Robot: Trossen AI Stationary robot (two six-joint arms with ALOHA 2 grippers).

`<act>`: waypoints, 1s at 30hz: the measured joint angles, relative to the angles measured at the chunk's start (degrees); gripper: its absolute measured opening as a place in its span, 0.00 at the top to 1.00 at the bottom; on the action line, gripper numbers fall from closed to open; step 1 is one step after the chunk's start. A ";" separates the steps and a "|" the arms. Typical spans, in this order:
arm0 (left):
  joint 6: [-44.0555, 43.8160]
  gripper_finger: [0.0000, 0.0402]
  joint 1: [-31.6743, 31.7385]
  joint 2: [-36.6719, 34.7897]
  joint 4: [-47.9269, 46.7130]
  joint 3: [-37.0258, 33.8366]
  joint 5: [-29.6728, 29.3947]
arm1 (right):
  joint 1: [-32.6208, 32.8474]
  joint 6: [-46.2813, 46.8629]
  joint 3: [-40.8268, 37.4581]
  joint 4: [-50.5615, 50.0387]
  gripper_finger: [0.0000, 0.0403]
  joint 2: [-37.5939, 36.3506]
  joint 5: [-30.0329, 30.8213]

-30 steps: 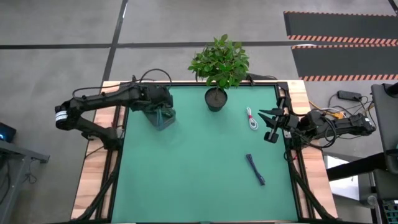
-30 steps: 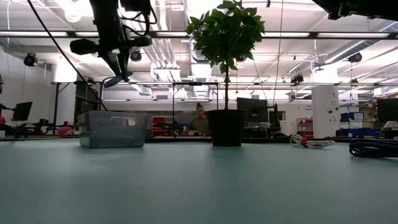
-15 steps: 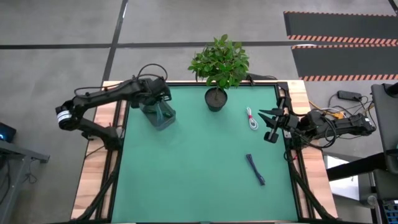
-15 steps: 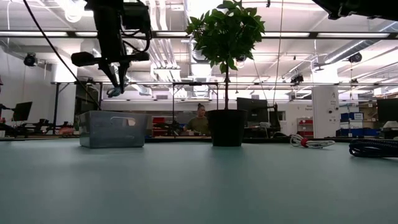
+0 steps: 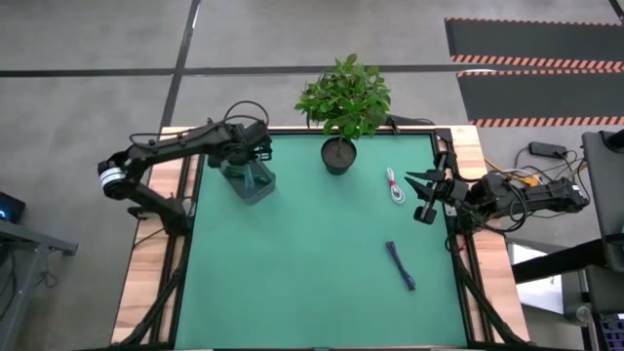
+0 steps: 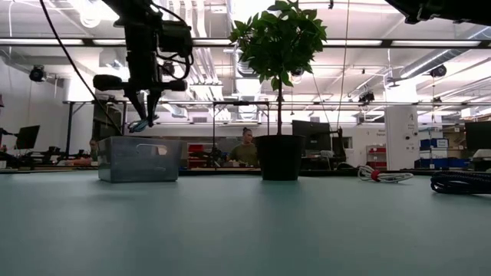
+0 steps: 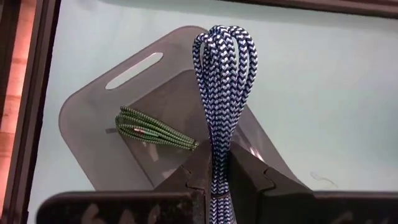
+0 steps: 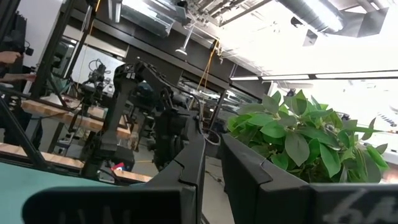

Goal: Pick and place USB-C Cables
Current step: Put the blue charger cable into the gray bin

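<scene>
Four USB-C cables can be counted. A blue-and-white braided cable [image 7: 222, 106] is clamped between the closed fingers of the left gripper [image 7: 214, 180]; its folded loops stand out beyond the fingertips, directly over the grey basket [image 7: 93, 134]. A green cable [image 7: 152, 129] lies on the floor of that basket. Two more lie on the green table [image 5: 312, 263]: a white-and-red cable [image 5: 395, 186] near the right edge, and a dark blue-purple cable [image 5: 400, 264] nearer the front, well apart from it.

In the low view the left gripper [image 6: 143, 119] is seen hanging above the basket [image 6: 139, 159], with the cable end just over the rim and not touching it; the basket's contents are hidden there and are shown only by the left wrist view. In the high view the left gripper [image 5: 252, 168] is over the basket [image 5: 250, 182] at the table's back left.

The right gripper [image 5: 421, 195] rests at the right edge, just beside the white-and-red cable, with its fingers spread apart and nothing between them. One potted plant [image 5: 342, 107] stands at the back centre. A person [image 6: 246, 150] is seen far behind the table in the low view.
</scene>
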 joint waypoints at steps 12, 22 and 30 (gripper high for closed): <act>0.13 0.95 0.13 3.78 -0.44 -0.04 0.07 | -0.01 -0.01 0.00 -0.02 0.89 0.00 0.00; 0.17 0.95 1.80 6.70 -0.13 -0.04 0.00 | -0.01 -0.02 0.01 -0.07 0.89 0.00 0.00; 0.24 0.95 1.85 8.69 -0.11 -0.07 0.00 | 0.00 -0.49 0.01 -0.19 0.89 0.00 1.15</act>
